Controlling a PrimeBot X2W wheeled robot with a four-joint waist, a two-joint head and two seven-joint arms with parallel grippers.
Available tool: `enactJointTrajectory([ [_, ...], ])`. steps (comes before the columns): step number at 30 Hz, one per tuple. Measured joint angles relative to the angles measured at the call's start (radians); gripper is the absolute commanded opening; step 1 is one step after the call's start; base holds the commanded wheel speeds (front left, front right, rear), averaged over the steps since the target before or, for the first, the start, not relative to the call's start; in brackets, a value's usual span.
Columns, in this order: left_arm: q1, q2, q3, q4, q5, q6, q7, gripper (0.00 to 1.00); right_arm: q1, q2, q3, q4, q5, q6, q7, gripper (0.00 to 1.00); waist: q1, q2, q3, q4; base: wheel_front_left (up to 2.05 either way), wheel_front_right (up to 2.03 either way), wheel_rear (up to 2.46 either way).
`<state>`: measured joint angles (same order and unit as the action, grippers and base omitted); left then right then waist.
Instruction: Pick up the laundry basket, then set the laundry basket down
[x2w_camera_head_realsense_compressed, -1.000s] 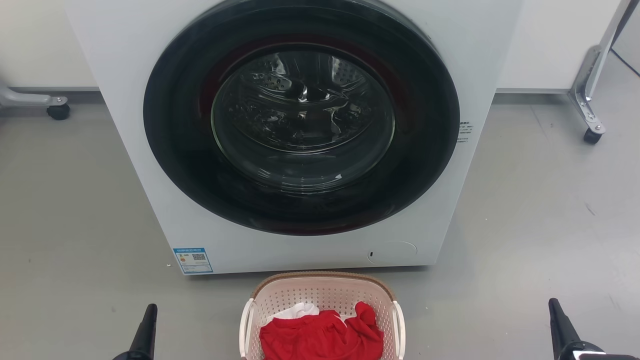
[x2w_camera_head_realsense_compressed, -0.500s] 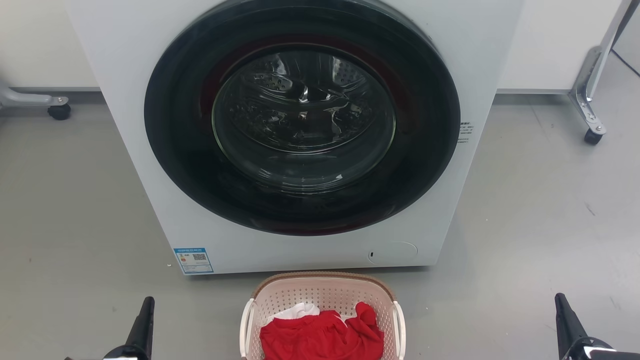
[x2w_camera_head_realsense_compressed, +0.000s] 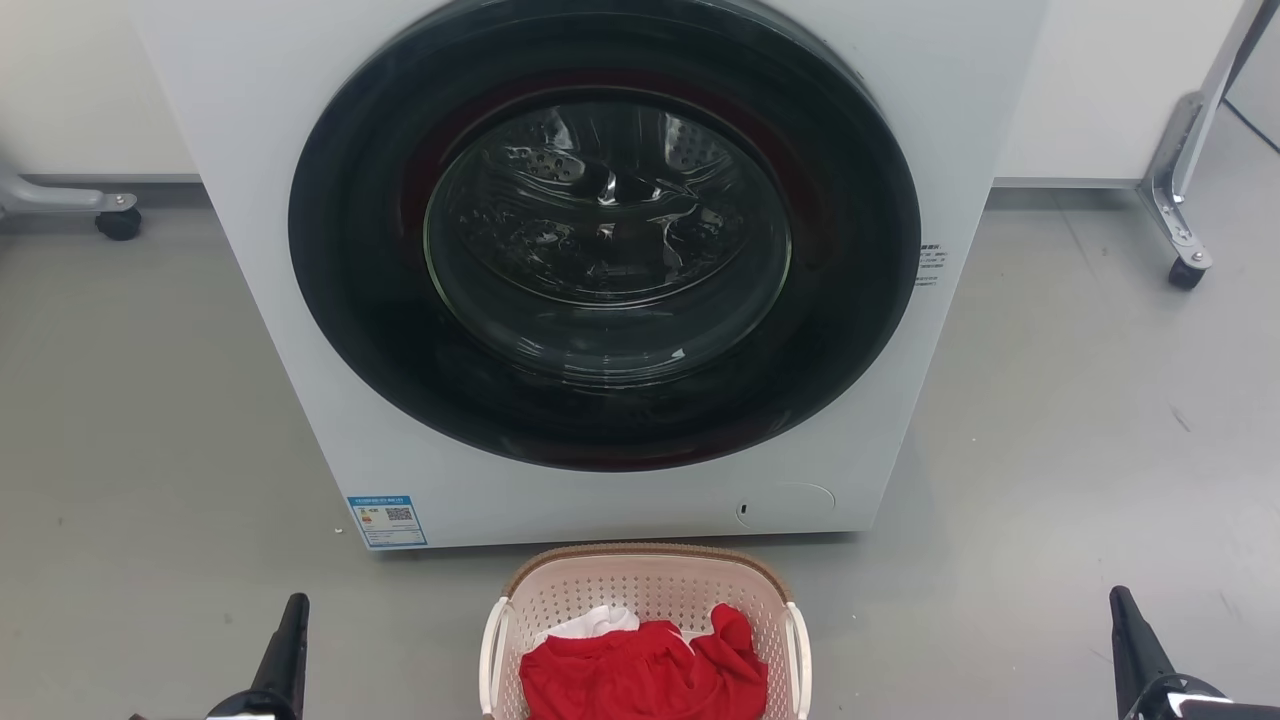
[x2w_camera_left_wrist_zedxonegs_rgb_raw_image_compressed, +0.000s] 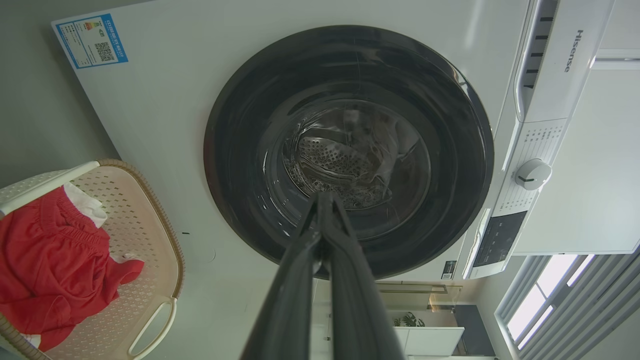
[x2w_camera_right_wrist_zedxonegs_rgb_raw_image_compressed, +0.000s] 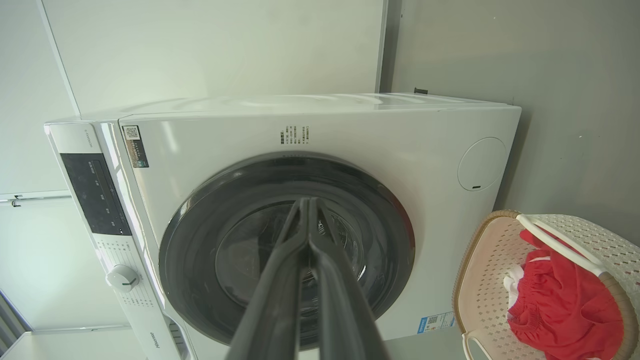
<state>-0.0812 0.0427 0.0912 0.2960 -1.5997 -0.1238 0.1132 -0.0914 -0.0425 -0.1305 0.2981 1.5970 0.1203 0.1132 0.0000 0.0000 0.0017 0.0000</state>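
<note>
The basket (x2w_camera_head_realsense_compressed: 640, 585) stands on the grey floor (x2w_camera_head_realsense_compressed: 1050, 450), just in front of the washer (x2w_camera_head_realsense_compressed: 300, 300) and below its round dark door (x2w_camera_head_realsense_compressed: 605, 230). It is pale pink plastic with rounded corners, and its walls are pierced by rows of small holes. A brown woven-look band (x2w_camera_head_realsense_compressed: 645, 549) runs along the rim. A white loop handle sits on each short side, one at the left (x2w_camera_head_realsense_compressed: 490, 645) and one at the right (x2w_camera_head_realsense_compressed: 797, 645). Inside lies a crumpled red garment (x2w_camera_head_realsense_compressed: 640, 675) with a bit of white cloth (x2w_camera_head_realsense_compressed: 590, 622) showing behind it.

The left gripper (x2w_camera_head_realsense_compressed: 295, 612) hangs over the floor well to the left of the basket, and the right gripper (x2w_camera_head_realsense_compressed: 1122, 605) well to its right. Neither touches it.

In the left wrist view, the left gripper (x2w_camera_left_wrist_zedxonegs_rgb_raw_image_compressed: 325, 199) has its jaws clenched tip to tip on nothing, with the basket (x2w_camera_left_wrist_zedxonegs_rgb_raw_image_compressed: 140, 200) off to one side. In the right wrist view, the right gripper (x2w_camera_right_wrist_zedxonegs_rgb_raw_image_compressed: 306, 202) likewise has its jaws pressed together and empty, and the basket (x2w_camera_right_wrist_zedxonegs_rgb_raw_image_compressed: 487, 280) sits at the lower right.
</note>
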Motion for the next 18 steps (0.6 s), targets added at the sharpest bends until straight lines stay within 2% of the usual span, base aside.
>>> enactJointTrajectory([
  [18, 0.000, 0.000, 0.000, 0.000, -0.001, 0.000, 0.000, 0.00, 0.000, 0.000, 0.000, 0.000, 0.000, 0.000, 0.000, 0.00, 0.0000, 0.0000, 0.000, 0.000, 0.00, 0.00, 0.00],
])
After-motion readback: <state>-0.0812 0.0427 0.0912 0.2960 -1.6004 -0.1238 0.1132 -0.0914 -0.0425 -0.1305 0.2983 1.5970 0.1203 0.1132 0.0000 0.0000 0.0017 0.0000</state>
